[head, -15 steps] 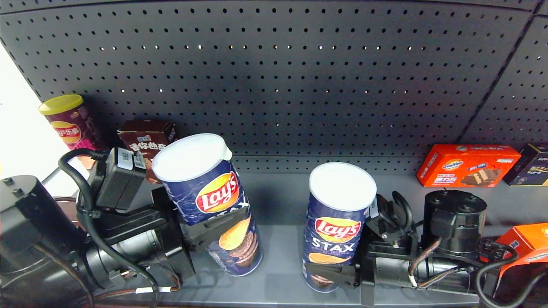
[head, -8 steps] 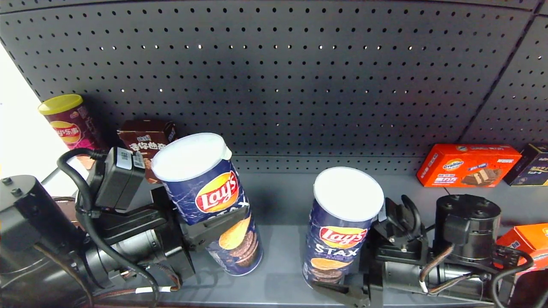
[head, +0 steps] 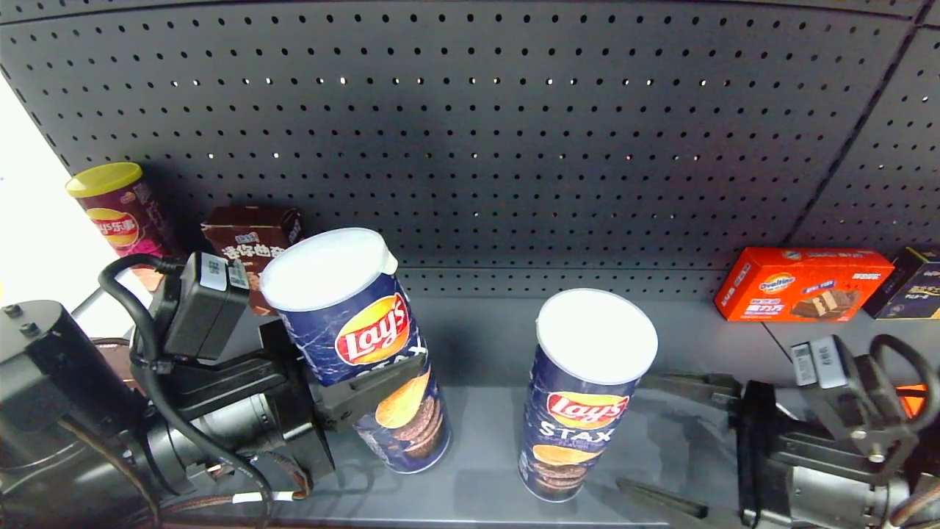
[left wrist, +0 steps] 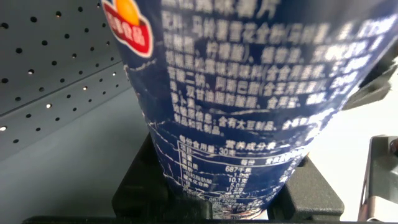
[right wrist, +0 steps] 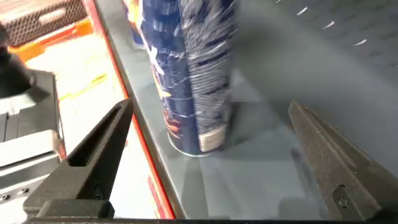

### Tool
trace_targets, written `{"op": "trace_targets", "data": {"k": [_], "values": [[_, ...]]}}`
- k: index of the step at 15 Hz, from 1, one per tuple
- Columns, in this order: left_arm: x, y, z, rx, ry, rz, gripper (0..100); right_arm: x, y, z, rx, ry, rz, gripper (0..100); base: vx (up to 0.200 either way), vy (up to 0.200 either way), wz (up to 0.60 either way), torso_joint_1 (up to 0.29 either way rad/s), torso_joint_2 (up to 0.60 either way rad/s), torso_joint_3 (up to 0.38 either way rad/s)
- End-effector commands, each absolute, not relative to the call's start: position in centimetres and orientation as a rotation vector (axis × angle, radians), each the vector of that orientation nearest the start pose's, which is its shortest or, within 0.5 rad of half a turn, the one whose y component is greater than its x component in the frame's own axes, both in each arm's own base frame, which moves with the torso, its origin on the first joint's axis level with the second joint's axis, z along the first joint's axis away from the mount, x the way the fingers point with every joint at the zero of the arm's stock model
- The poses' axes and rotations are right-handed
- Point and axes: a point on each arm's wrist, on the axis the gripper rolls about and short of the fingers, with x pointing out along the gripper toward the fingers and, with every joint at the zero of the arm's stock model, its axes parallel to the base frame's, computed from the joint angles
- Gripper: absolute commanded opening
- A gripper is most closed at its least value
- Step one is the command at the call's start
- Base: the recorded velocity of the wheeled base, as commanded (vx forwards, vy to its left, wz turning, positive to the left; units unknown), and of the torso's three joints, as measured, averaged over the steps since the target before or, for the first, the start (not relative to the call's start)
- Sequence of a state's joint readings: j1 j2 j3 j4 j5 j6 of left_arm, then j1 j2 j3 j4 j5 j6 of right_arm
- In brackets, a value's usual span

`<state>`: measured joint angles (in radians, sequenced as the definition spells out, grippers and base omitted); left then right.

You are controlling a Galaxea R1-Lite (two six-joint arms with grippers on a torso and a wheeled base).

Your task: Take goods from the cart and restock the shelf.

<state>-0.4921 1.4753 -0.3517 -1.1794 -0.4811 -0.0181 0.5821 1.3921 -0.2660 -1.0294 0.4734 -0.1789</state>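
my left pincer (head: 367,393) is clamped on a tilted chips can (head: 345,323) at the shelf (head: 485,345) — my right pincer (head: 636,433) gapes wide just beside the second can (head: 587,397), upright on the shelf.

Left chip can (head: 360,345), dark blue with a white lid, tilted with the lid leaning leftward, clamped at mid-body in the left gripper (head: 356,378), base low over the grey shelf (head: 485,345). Right chip can (head: 584,397) of the same kind, upright on the shelf near its front edge, standing free, apart from the left one
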Motion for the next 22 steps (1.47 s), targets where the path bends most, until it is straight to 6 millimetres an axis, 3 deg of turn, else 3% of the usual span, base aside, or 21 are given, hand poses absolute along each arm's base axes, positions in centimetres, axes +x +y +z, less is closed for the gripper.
{"op": "trace_targets", "data": {"k": [1, 5, 9, 10, 15, 17, 18, 22], "values": [[18.5, -11.1, 18.0, -0.017, -0.05, -0.974, 0, 13.5, 7.5, 18.2, -0.168, -0.129, 0.901, 100, 0.0, 0.0, 0.0, 0.0, 0.0, 0.0], [18.5, -11.1, 18.0, -0.017, -0.05, -0.974, 0, 11.8, 3.4, 20.4, -0.187, -0.257, 0.589, 100, 0.0, 0.0, 0.0, 0.0, 0.0, 0.0], [18.4, -11.1, 17.9, -0.016, -0.051, -0.974, 0, 8.4, 1.0, 19.4, -0.141, -0.288, 0.338, 100, 0.0, 0.0, 0.0, 0.0, 0.0, 0.0], [18.4, -11.0, 18.0, -0.016, -0.052, -0.974, 0, 6.3, 0.6, 18.3, -0.14, -0.315, 0.264, 100, 0.0, 0.0, 0.0, 0.0, 0.0, 0.0], [18.4, -11.0, 18.1, -0.014, -0.058, -0.974, 0, 0.7, 0.2, 13.7, -0.11, -0.207, 0.085, 100, 0.0, 0.0, 0.0, 0.0, 0.0, 0.0], [18.1, -10.9, 17.7, -0.012, -0.042, -0.973, 0, -2.1, 0.2, 9.9, -0.097, -0.137, 0.077, 100, 0.0, 0.0, 0.0, 0.0, 0.0, 0.0], [17.8, -10.7, 17.5, -0.01, -0.038, -0.973, 0, -2.4, 0.2, 8.6, -0.086, -0.09, 0.062, 100, 0.0, 0.0, 0.0, 0.0, 0.0, 0.0], [17.8, -10.9, 18.1, 0.001, -0.069, -0.98, 0, -2.3, 0.1, 7.5, -0.032, 0.006, 0.023, 100, 0.0, 0.0, 0.0, 0.0, 0.0, 0.0]]}}
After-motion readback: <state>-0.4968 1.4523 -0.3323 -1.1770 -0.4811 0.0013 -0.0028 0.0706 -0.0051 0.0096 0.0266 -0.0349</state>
